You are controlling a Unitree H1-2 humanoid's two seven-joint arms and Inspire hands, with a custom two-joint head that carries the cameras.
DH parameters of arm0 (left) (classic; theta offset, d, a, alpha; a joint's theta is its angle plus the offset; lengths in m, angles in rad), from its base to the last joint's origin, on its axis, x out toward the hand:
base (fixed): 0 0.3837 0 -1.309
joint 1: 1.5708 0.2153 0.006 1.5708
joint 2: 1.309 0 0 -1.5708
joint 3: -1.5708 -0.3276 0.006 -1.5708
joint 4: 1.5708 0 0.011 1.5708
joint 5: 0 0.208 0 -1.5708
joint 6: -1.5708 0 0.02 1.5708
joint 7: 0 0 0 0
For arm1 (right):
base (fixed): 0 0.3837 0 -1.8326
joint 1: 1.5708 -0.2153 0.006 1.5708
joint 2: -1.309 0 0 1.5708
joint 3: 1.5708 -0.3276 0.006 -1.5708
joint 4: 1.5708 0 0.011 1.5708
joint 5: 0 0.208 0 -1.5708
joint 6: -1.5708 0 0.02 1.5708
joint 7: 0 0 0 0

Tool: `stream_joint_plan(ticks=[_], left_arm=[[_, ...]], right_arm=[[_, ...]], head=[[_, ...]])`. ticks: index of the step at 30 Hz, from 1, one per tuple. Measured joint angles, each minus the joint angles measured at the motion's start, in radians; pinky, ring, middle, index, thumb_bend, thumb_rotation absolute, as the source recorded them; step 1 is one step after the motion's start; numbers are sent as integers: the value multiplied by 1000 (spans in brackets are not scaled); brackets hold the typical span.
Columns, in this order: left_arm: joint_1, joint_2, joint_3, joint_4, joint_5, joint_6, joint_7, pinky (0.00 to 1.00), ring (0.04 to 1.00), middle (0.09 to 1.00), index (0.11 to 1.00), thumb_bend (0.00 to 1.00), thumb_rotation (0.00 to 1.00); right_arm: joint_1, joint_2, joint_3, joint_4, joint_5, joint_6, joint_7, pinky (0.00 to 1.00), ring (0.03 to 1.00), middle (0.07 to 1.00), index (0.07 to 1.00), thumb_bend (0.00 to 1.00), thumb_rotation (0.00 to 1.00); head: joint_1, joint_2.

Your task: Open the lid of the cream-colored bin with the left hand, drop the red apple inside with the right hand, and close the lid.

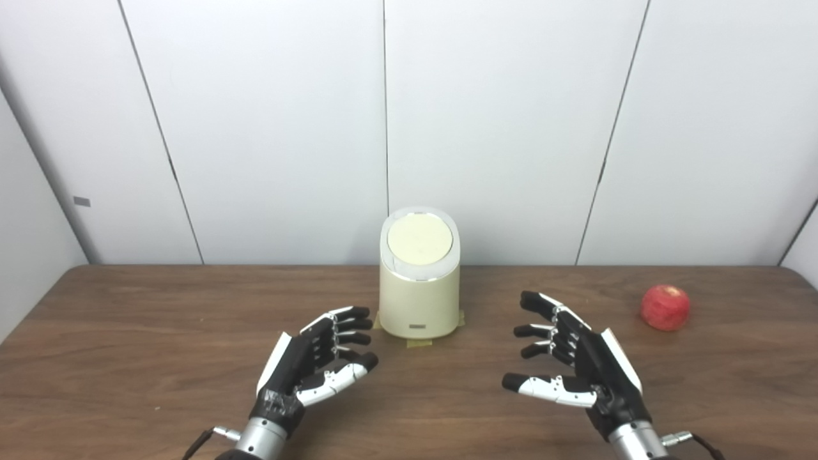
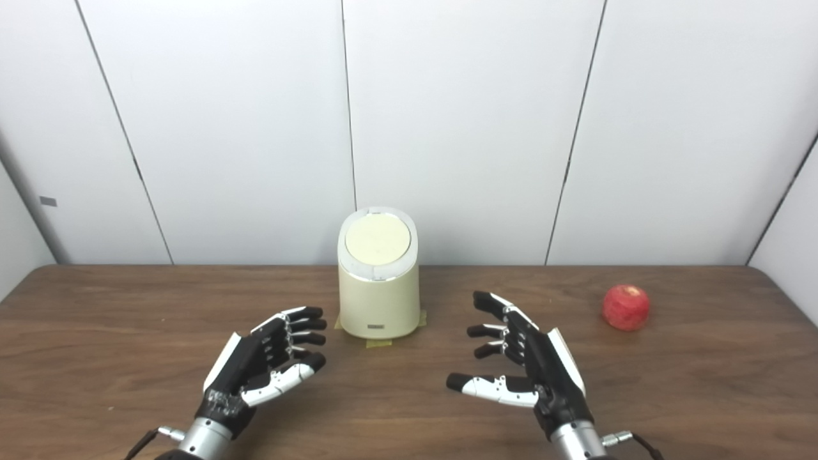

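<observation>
Left eye view and right eye view are showing the same scene from slightly different spots: a dark wooden bench (image 1: 128,332) is running across the lower half of each picture, with white wall panels (image 1: 268,128) standing behind it.

At the left, the left hand (image 1: 316,364) is reaching in from the bottom edge, palm turned inward toward the middle. Its fingers (image 1: 348,322) are lying spread and gently curled, and it is holding nothing. It is hovering well above the bench, near the bin but not touching it.

In the middle, the cream-colored bin (image 1: 420,300) is standing upright toward the back of the bench, close to the wall. Its round lid (image 1: 420,239) is lying flat and closed on top, ringed by a pale rim. Small tabs of yellowish tape (image 1: 418,343) are showing at the foot of the bin, on the bench surface.

Right of the bin, the right hand (image 1: 575,364) is coming in from the bottom edge, palm also facing inward. Its fingers (image 1: 540,305) are splayed apart with the thumb stretching out to the left, and it is gripping nothing.

Farthest right, the red apple (image 1: 665,307) is resting on the bench near the right end, well apart from the bin and clear of the right hand.
</observation>
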Motion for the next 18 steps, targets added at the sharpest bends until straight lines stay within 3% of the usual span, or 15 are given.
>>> stream_joint_plan(ticks=[18], left_arm=[[-4, -1, -2, 5, 22, -1, 9, 593, 703, 751, 772, 695, 252]], right_arm=[[0, 0, 0, 0, -1, 0, 0, 553, 699, 851, 813, 815, 215]], head=[[5, -9]])
